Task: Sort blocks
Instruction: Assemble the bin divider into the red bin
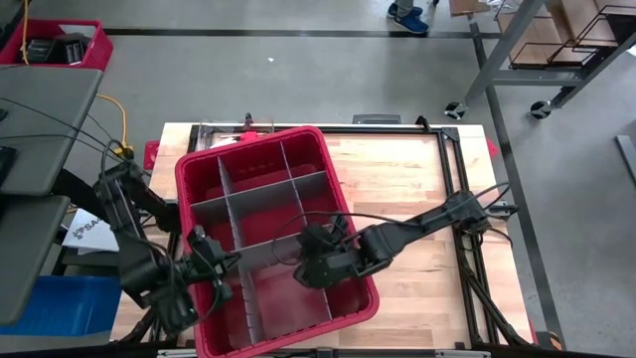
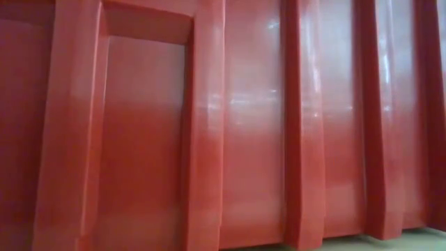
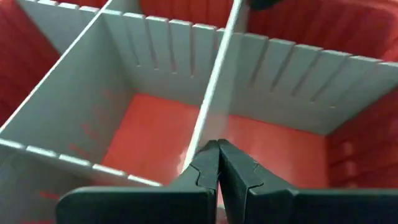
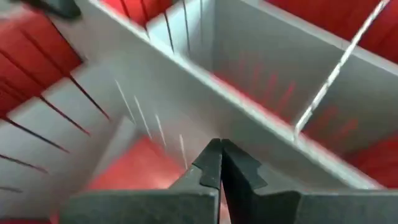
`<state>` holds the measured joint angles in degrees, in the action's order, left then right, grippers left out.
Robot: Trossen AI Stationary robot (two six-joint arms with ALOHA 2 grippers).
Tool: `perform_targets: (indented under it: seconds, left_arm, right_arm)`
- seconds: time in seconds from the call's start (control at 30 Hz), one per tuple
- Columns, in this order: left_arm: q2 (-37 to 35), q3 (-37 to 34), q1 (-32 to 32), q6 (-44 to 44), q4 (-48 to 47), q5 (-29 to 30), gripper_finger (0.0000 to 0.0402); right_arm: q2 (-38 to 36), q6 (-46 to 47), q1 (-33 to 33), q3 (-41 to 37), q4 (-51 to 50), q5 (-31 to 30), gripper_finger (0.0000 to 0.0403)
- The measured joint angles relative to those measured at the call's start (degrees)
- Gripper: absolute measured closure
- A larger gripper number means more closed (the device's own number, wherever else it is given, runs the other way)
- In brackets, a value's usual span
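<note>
A large red bin (image 1: pixel 248 139) stands on the wooden table, split into compartments by grey slotted dividers (image 1: pixel 260 194). Its ribbed wall (image 2: pixel 230 125) fills the low view. The blocks are out of view; the compartments that show hold none. My left gripper (image 1: pixel 221 267) is shut over the bin's near left part, its tips (image 3: pixel 217 152) just above a thin divider edge (image 3: pixel 211 93). My right gripper (image 1: pixel 303 261) is shut over the bin's near middle, its tips (image 4: pixel 221 149) above a crossing of dividers (image 4: pixel 249 93). Both point slantwise down into the bin.
Bare table top (image 1: pixel 417 169) lies to the right of the bin. A second red crate (image 1: pixel 55 45) sits on the floor at the far left. A grey desk (image 1: pixel 40 109) stands left of the table, a metal cart (image 1: pixel 556 50) at the far right. A person's shoes (image 1: pixel 407 18) show beyond the table.
</note>
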<state>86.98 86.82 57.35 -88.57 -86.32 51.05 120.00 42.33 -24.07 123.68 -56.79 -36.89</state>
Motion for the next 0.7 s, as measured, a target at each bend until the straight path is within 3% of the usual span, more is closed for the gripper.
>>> perform_targets:
  seconds: [0.23, 0.43, 0.53, 0.7]
  left_arm:
    - [-0.27, -6.18, 0.61, -6.68, 3.27, 0.32, 0.0402]
    - [-0.04, 1.46, 0.85, -0.03, 1.04, 0.68, 0.0401]
    - [0.02, 5.82, 0.56, 5.58, 0.47, 2.02, 0.0402]
    - [0.00, 12.00, -0.86, 14.89, 0.52, 6.58, 0.0402]
  right_arm:
    - [2.15, 3.70, -0.34, -0.02, -1.78, 4.38, 0.0403]
    - [-2.39, 2.40, -1.67, 0.05, 1.53, 3.04, 0.0403]
    - [-4.15, 5.21, -2.66, 0.13, -3.87, 4.58, 0.0403]
    - [-3.46, 9.22, -2.99, -0.02, -15.05, 13.60, 0.0403]
